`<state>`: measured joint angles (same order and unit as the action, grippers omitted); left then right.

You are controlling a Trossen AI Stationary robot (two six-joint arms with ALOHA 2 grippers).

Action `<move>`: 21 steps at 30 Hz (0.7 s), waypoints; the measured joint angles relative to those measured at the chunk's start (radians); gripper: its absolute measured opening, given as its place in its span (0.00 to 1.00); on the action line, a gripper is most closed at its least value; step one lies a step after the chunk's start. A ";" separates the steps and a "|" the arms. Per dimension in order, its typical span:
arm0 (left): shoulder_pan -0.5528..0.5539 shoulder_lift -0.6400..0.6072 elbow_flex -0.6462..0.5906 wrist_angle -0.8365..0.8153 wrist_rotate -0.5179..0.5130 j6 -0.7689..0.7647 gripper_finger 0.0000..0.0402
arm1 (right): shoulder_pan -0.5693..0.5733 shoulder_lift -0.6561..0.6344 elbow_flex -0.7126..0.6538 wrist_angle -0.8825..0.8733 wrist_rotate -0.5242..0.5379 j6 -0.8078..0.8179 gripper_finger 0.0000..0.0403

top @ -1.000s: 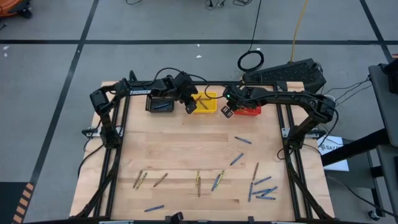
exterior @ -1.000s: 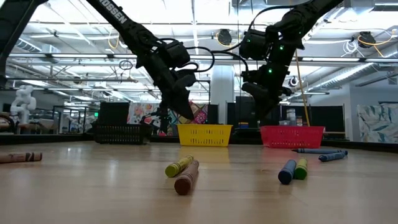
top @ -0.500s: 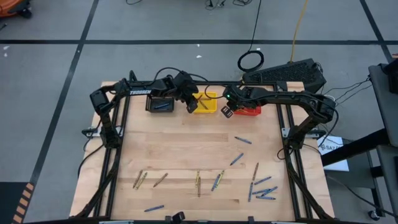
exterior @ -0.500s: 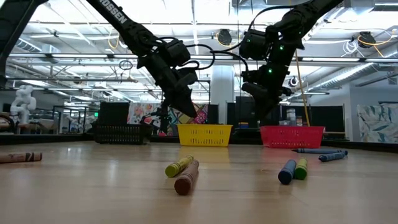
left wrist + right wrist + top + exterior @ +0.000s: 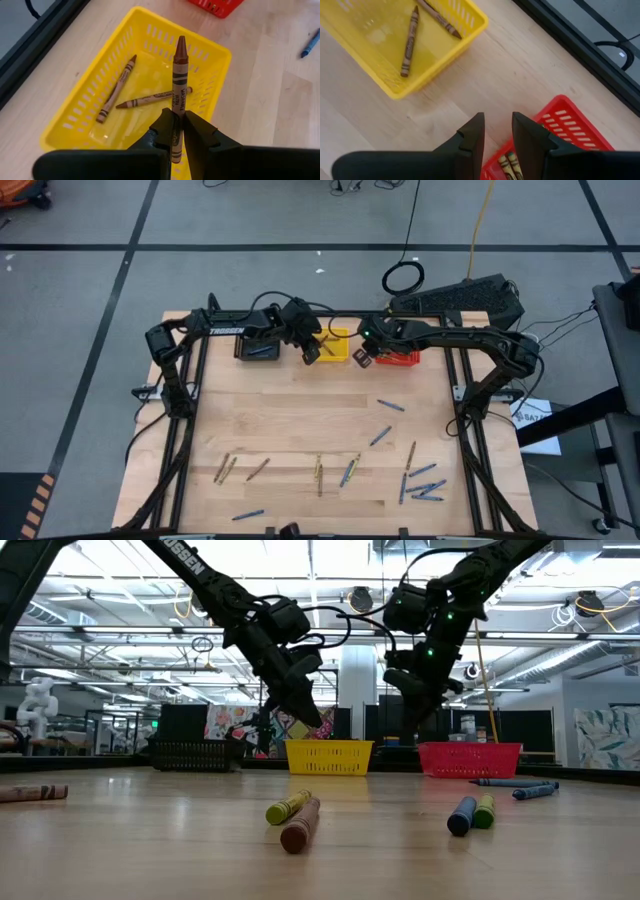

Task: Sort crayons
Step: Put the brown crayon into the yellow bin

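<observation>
My left gripper (image 5: 176,131) is shut on a brown crayon (image 5: 178,85) above the yellow basket (image 5: 210,75), where two more brown crayons (image 5: 116,90) lie on the bottom. In the high view this gripper (image 5: 312,350) hangs over the basket's left part (image 5: 338,352). My right gripper (image 5: 496,131) stands open with nothing between its fingers, above the left edge of the red basket (image 5: 570,125), which holds olive crayons (image 5: 509,164). Several blue, olive and brown crayons (image 5: 381,436) lie scattered on the table's near half. My left gripper pinches the brown crayon between its two fingers near the blunt end (image 5: 175,136). The fingers slant down from the table's left. The crayon runs along them, its pointed tip (image 5: 181,41) sticking out well past the fingertips. It is lifted clear above the yellow basket.
A black basket (image 5: 258,350) with a blue crayon stands left of the yellow one at the far edge. In the low view an olive and a brown crayon (image 5: 292,816) lie close in front, and a blue and a green one (image 5: 470,813) to the right.
My left gripper has edged slightly toward the table's right, farther over the yellow basket, still shut on the brown crayon.
</observation>
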<state>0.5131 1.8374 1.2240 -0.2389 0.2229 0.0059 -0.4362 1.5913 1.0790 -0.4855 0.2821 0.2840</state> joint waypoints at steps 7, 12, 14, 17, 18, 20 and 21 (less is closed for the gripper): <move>0.012 0.000 0.000 0.000 -0.041 0.000 0.07 | 0.000 0.000 0.000 0.018 0.000 0.000 0.21; 0.003 0.000 0.000 0.009 -0.041 0.000 0.07 | 0.000 0.000 0.000 0.018 0.000 0.000 0.21; 0.000 0.000 0.000 0.013 -0.048 0.000 0.07 | 0.000 0.000 0.000 0.018 0.000 0.000 0.21; -0.001 0.000 0.000 0.013 -0.055 0.000 0.07 | 0.000 0.000 0.000 0.018 0.000 0.000 0.21; -0.001 0.000 0.000 0.013 -0.055 0.000 0.07 | 0.000 0.000 0.000 0.018 0.000 0.000 0.21; 0.000 0.000 0.000 0.014 -0.054 -0.008 0.07 | 0.000 0.000 0.000 0.018 0.000 0.000 0.21; 0.001 0.000 0.000 0.014 -0.054 -0.009 0.07 | 0.000 0.000 0.000 0.018 0.000 0.000 0.21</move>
<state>0.5136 1.8374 1.2240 -0.2253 0.1688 -0.0029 -0.4362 1.5913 1.0790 -0.4675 0.2820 0.2839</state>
